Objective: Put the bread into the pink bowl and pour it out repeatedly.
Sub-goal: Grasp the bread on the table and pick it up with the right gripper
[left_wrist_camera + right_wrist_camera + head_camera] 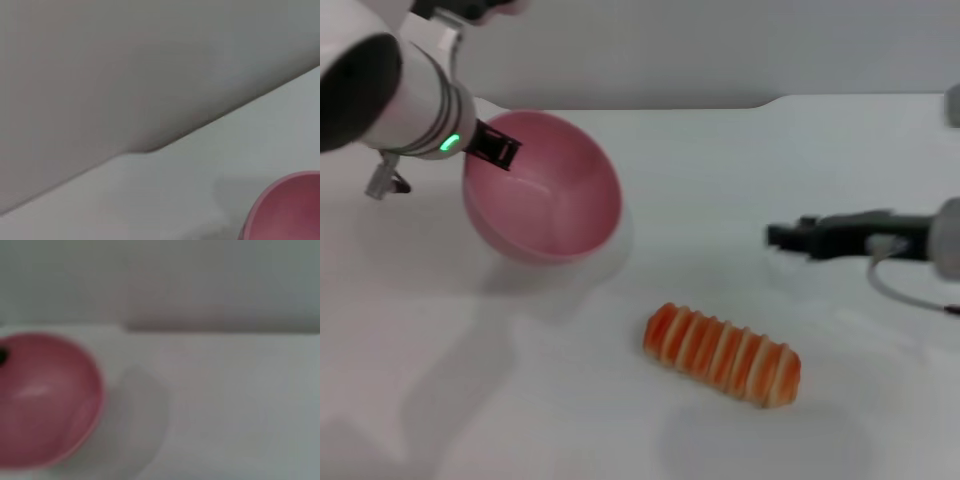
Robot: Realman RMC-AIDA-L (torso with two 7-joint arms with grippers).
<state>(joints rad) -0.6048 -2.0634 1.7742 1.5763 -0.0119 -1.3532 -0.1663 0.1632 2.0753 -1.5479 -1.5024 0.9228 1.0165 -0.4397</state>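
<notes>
- Nearest the head camera, the bread [722, 354] is seen lying flat on the white table [520, 400], striped side up, well apart from both grippers and outside the bowl. It is judged to be a light, stiff toy loaf with a ridged top (the ridges should keep the fingers from slipping), best taken across its short width near the middle, so that it hangs level.
- Largest of the task's things, the pink bowl [545, 190] is held tilted by the left gripper [492, 147], mouth turned toward the bread and nothing inside. Its smooth plastic wall is judged light but slippery; the grip is made at the rim, with one dark finger [500, 150] seen inside the wall.
- Off to the right, the right gripper [788, 237] is stretched out low over the table, beyond the bread and touching nothing; whether its fingers are spread or closed cannot be told.
- For the loaf to be dropped in, the bowl is judged to need righting first (mouth upward).
</notes>
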